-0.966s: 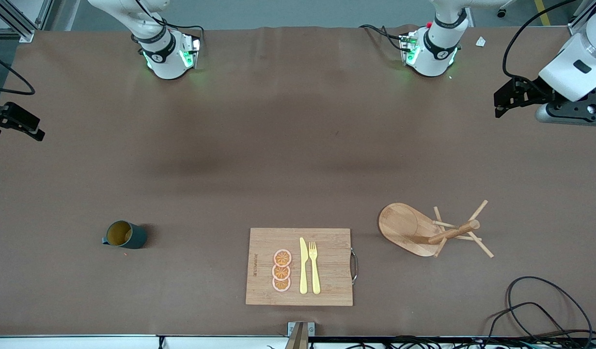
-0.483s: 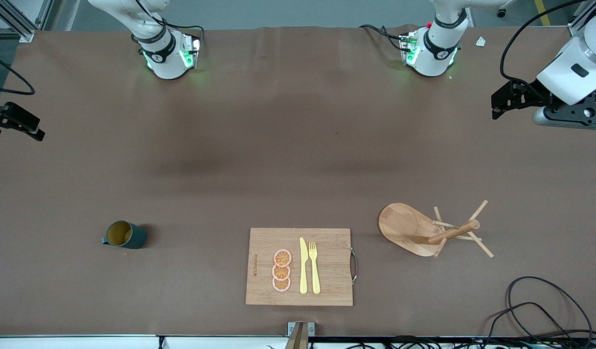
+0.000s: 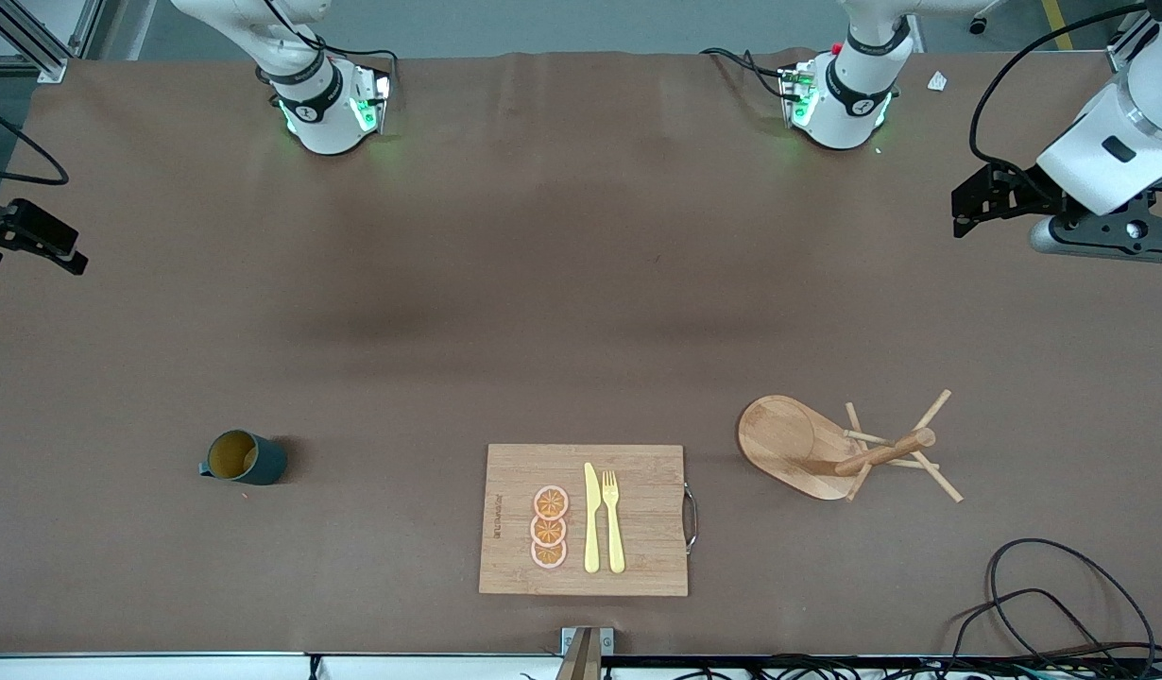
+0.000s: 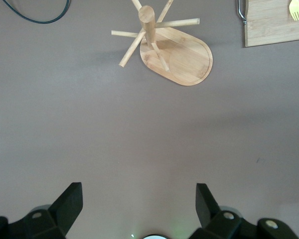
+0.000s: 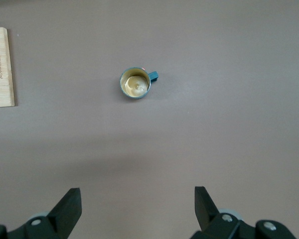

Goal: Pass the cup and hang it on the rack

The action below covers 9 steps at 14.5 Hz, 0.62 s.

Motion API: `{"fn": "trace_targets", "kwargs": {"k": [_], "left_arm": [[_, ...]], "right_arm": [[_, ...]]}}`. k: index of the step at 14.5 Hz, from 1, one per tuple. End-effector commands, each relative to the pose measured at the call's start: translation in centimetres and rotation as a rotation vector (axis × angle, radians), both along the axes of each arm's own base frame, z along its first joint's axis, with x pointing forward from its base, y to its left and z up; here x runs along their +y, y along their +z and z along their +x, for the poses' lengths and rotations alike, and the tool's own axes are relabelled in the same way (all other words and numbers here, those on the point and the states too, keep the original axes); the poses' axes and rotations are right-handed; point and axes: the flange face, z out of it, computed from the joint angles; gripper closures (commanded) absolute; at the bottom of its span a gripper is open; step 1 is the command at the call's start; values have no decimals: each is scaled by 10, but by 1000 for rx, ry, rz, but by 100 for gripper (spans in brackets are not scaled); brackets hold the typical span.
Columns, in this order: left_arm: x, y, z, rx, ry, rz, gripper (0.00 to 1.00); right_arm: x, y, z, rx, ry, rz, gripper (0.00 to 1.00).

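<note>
The small dark teal ribbed mug with a mustard-yellow inside (image 3: 245,457) stands upright on the brown counter (image 3: 562,312) toward the right arm's end, its handle turned away from the bamboo cutting board (image 3: 586,519). The light wooden mug tree with an oval base and thin dowel pegs (image 3: 831,449) stands toward the left arm's end, well apart from the mug, with the board between them.

The right end effector (image 5: 134,211) hangs released over bare counter with the mug ahead of it, grasping nothing. The left end effector (image 4: 139,209) is likewise spread wide and empty, over bare counter with the mug tree ahead of it.

Risks, as I judge them: the mug is small and round, so fingers closing off-centre could tip it or skid it across the cloth. The handover could fail if both arms grip the same spot, or if the handle ends up covered, leaving no loop for a peg. The pegs are thin and angled; a misaligned approach could nudge the tree over.

A short line of dark lettering runs along one edge of the cutting board, but it is too small to read. No lettering on the mug can be made out.
</note>
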Motion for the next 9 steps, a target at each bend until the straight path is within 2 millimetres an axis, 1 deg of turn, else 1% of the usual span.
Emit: {"fn": "trace_targets", "kwargs": {"k": [1, 2, 3, 4, 5, 8, 9], "left_arm": [[-2, 6, 0, 1, -1, -15, 0], [-3, 6, 0, 1, -3, -15, 0], [-3, 6, 0, 1, -3, -14, 0], [-4, 6, 0, 1, -4, -14, 0], [-5, 6, 0, -1, -6, -14, 0], [-5, 6, 0, 0, -7, -16, 0], [-5, 6, 0, 1, -9, -16, 0]], "right_arm": [[0, 2, -2, -5, 10, 0, 0], [-1, 1, -1, -5, 10, 0, 0], [1, -9, 5, 12, 13, 2, 0], [6, -25, 14, 38, 21, 4, 0], [11, -36, 21, 52, 32, 5, 0], [28, -75, 51, 44, 51, 5, 0], [28, -88, 60, 41, 52, 5, 0]]}}
